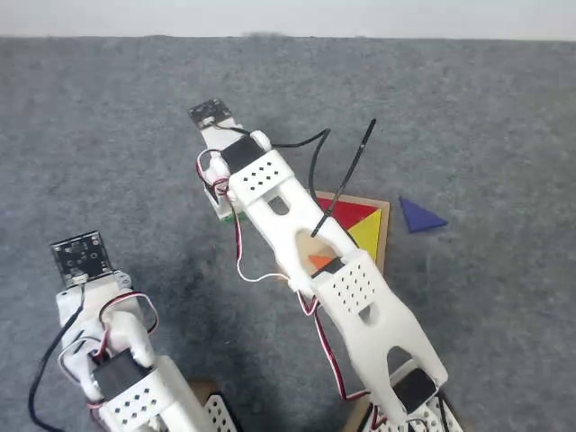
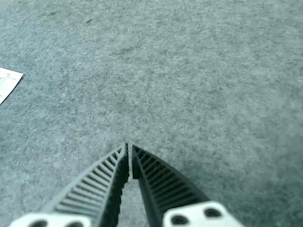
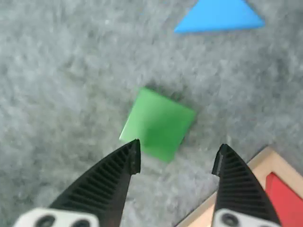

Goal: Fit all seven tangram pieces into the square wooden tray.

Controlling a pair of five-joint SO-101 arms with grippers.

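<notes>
**Green square under my open right jaws, just off the tray**

My right gripper (image 3: 179,146) hangs wide open and empty over the green square (image 3: 158,124). The square lies flat on the grey carpet (image 3: 57,71), just outside a corner of the wooden tray (image 3: 232,189) and not touching it. Farther from the tray than the square lies a light blue triangle (image 3: 218,16). Inside the tray I can see a red piece (image 1: 346,214), a yellow piece (image 1: 369,232) and an orange piece (image 1: 319,262). A dark blue triangle (image 1: 419,216) sits on the carpet near the tray's opposite side.

My left gripper (image 2: 129,149) is well away from the tray, its fingers nearly touching, with nothing between them and bare carpet beneath.

I judge the square to be light, stiff and thin, probably with a smooth painted face, so it could slide or flip if pinched unevenly. The best hold looks to be across two opposite straight sides, near their middles. It sits turned against my jaw line, so I expect to need a wrist turn first, or I would catch corners. The carpet should yield enough for my fingertips to sink beside the edges. A gentle squeeze should do, as nothing here looks fragile.
</notes>
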